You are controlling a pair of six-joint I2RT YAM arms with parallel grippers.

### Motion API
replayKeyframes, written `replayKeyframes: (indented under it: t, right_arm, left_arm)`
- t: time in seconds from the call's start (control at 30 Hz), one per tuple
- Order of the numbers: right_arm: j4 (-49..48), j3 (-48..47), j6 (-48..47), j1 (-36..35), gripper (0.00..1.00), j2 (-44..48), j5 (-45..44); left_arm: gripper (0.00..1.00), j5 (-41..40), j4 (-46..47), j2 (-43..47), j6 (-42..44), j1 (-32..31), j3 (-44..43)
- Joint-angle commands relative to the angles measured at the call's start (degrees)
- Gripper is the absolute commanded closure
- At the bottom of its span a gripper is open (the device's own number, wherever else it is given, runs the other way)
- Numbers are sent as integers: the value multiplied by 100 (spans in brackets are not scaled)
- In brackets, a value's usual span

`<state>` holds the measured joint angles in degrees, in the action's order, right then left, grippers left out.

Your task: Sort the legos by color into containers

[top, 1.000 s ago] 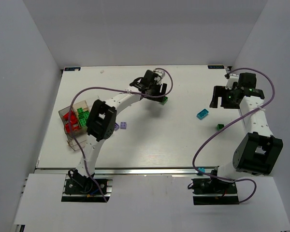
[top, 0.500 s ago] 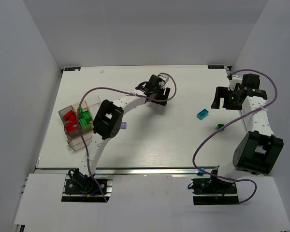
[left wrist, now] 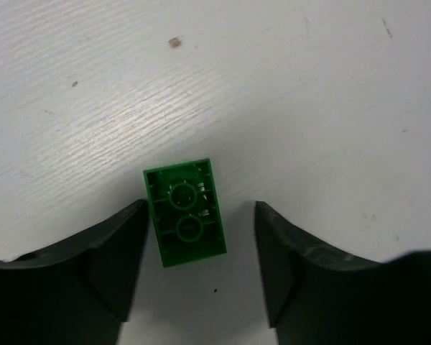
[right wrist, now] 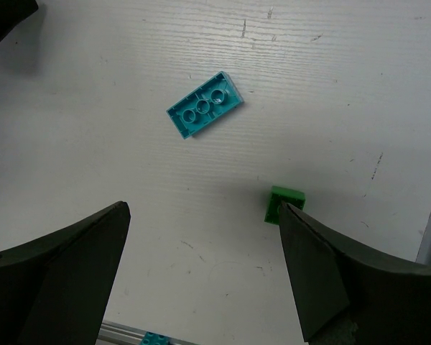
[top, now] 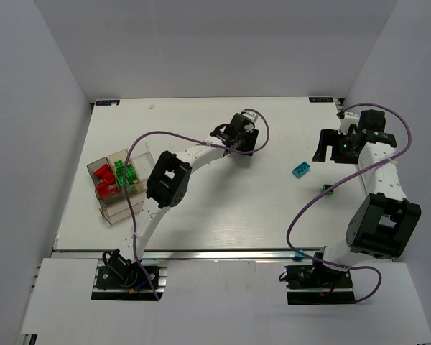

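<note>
White table (left wrist: 323,86), hollow-side-up green brick (left wrist: 185,215), long axis along the spread left gripper (left wrist: 201,208) jaws; right gripper (right wrist: 202,208) likewise spread.

the green lego (left wrist: 185,213) is smooth, glossy plastic, and so is the teal lego (right wrist: 205,105). the white table (left wrist: 309,86) shows fine wood-like grain with a soft sheen.

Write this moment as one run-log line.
Left gripper: open, straddling green brick | Right gripper: open, empty, near teal brick | Container: holds red bricks, green bricks
</note>
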<state>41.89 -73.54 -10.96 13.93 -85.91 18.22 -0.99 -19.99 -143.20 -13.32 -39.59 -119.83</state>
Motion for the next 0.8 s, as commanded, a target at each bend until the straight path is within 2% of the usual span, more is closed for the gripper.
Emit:
replayKeyframes:
  t: [0.0, 0.07, 0.1, 0.17, 0.2, 0.3, 0.33, 0.37, 0.43, 0.5, 0.63, 0.7, 0.77]
  right_arm:
    - [-84, -82, 6, 39, 11, -31, 129]
    - [-84, -90, -3, 48, 11, -22, 129]
    - [-93, -73, 6, 39, 11, -22, 147]
    - [-137, -21, -20, 39, 11, 30, 156]
    - [-155, 15, -29, 22, 11, 65, 173]
    - [-225, 208, -222, 13, 12, 197, 69]
    - [-312, 295, -266, 13, 13, 276, 7]
    - [-365, 470, -318, 22, 15, 311, -89]
    - [-523, 664, -538, 13, 18, 408, -353]
    - [-559, 884, -635, 4, 23, 417, -546]
    - [-787, 1315, -706, -5, 46, 601, -609]
    - [-980, 1517, -706, -31, 52, 663, -591]
    - [-1042, 1579, -723, -66, 55, 637, -617]
  left_arm:
    - [34, -830, -154, -112, -144, -118, -321]
    - [42, -1086, -242, -226, -144, -171, -488]
    - [51, -1183, -242, -235, -136, -171, -506]
    - [62, -1306, -277, -209, -136, -171, -559]
    - [72, -1333, -295, -165, -153, -171, -576]
    - [83, -1412, -365, 159, -223, -171, -603]
    - [90, -1482, -426, 273, -250, -171, -612]
    - [94, -1491, -505, 640, -354, -93, -568]
    - [100, -1543, -585, 1168, -635, 73, -69]
    - [100, -1641, -752, 2108, -733, 232, 754]
    - [100, -1720, -1121, 3787, -1084, 838, 2259]
    - [100, -1764, -1349, 4707, -1137, 1303, 2840]
    - [100, -1929, -1621, 5203, -1129, 1750, 3570]
